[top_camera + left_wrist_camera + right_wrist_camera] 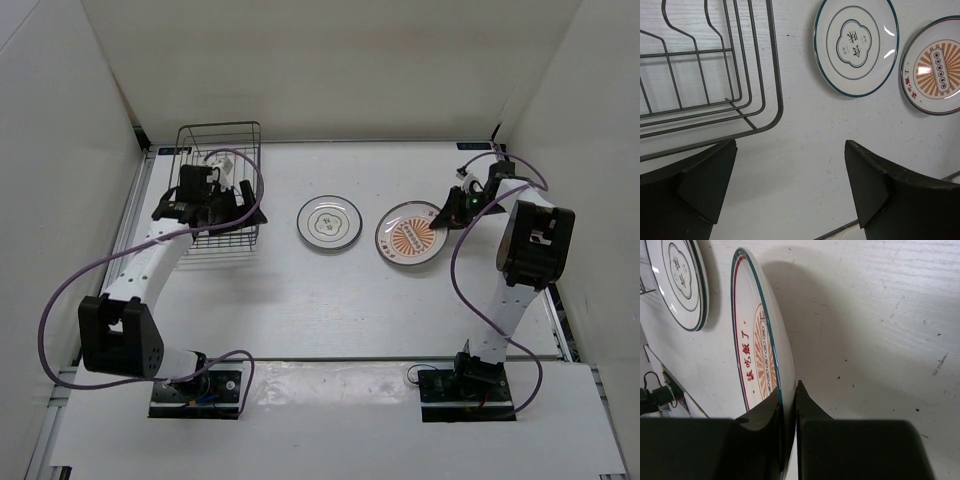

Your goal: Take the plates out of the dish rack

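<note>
The orange sunburst plate (408, 238) lies flat or nearly flat on the table right of centre. My right gripper (438, 216) is shut on its right rim, one finger over the patterned face (752, 355) and one under, as the right wrist view (789, 392) shows. A white plate (329, 222) with a dark centre motif lies to its left. Both also show in the left wrist view, white plate (856, 45) and sunburst plate (938, 65). The dish rack (220, 130) stands at the far left. My left gripper (243, 208) hangs open and empty at its right front corner (775, 75). The third plate is not clearly visible.
White walls enclose the table on three sides. Purple cables loop from both arms, one over the rack (240, 160). A dark rail (560, 310) runs along the table's right edge. The rack's slots (700, 75) seen from the left wrist hold nothing.
</note>
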Motion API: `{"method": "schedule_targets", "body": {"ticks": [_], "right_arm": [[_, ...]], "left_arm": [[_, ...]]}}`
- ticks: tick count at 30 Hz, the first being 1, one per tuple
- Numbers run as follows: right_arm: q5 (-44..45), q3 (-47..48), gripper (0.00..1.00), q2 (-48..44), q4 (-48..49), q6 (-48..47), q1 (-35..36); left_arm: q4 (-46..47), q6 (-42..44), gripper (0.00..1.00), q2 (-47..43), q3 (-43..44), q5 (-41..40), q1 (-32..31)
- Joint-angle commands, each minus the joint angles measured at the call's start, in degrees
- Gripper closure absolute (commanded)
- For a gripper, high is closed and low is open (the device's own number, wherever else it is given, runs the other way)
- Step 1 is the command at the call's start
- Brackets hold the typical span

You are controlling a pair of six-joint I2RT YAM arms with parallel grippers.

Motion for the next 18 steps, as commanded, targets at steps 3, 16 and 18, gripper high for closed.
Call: {"method": "schedule_targets", "body": {"ticks": [3,16,18], "right_arm": [[0.9,2.4,1.0,1.7,0.2,0.1,-0.2],[8.8,4.4,0.72,4.9,0.3,2.6,-0.3],[9.9,5.1,0.65,5.5,0.0,2.5,-0.2]], "left_arm": [[-1.2,1.2,0.0,-5.3,-2.1,-2.6,0.6],[-2.5,0.8,0.0,-9.3,-5.0,-5.7,0.9],[-3.2,0.9,0.0,-9.7,-5.0,-6.1,1.0]]}}
